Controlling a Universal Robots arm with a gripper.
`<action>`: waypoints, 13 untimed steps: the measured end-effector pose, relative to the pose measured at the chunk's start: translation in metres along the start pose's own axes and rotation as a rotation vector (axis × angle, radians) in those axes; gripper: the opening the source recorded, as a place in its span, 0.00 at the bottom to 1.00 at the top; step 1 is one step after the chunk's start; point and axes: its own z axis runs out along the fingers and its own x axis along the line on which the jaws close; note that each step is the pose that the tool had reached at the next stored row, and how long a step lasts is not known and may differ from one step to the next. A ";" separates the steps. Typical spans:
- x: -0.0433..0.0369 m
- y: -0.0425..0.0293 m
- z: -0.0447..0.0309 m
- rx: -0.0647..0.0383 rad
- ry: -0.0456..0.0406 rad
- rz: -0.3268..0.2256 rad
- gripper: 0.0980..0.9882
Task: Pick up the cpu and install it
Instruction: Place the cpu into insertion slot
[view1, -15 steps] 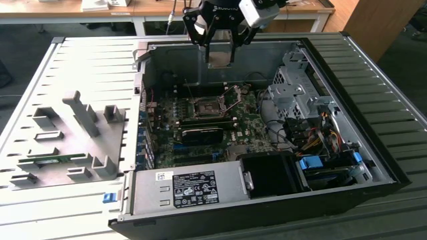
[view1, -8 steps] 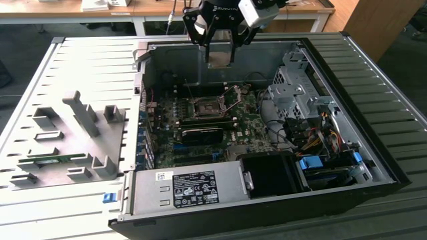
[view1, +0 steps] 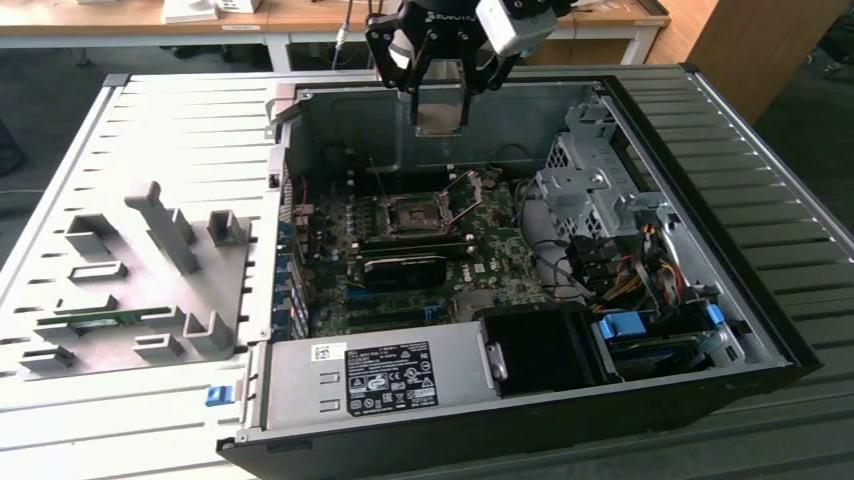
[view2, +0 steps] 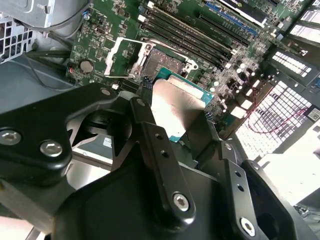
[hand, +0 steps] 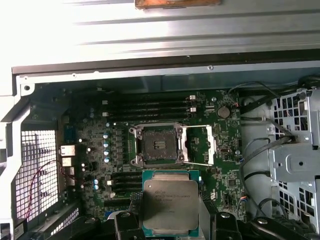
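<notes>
- The pincer is clenched on the cpu, with one finger on each of two opposite edges. The silver top of the chip faces the first wrist view.
- The cpu hangs in the air above the open computer case, which lies on the ribbed grey worktop. It touches nothing except the fingers.
- On the green motherboard the socket is uncovered. Its hinged metal frame is folded open just beside it.
- In the first wrist view the chip is near the socket but not over it, and it partly covers the black slots below.
- I think the main danger is a chip that arrives a little turned or tilted. Then its corners would not meet the socket, and the fine contacts inside could bend.
- The grasp is only on thin edges, so a slip could drop the chip onto the board.
- The open frame and its thin lever are close, so a finger could catch on them.
</notes>
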 end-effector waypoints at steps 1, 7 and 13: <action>0.0000 0.0000 0.0000 0.000 -0.0001 0.002 0.48; 0.0000 0.0000 0.0000 0.000 -0.0005 0.011 0.48; 0.0000 0.0000 0.0000 0.000 -0.0009 0.021 0.48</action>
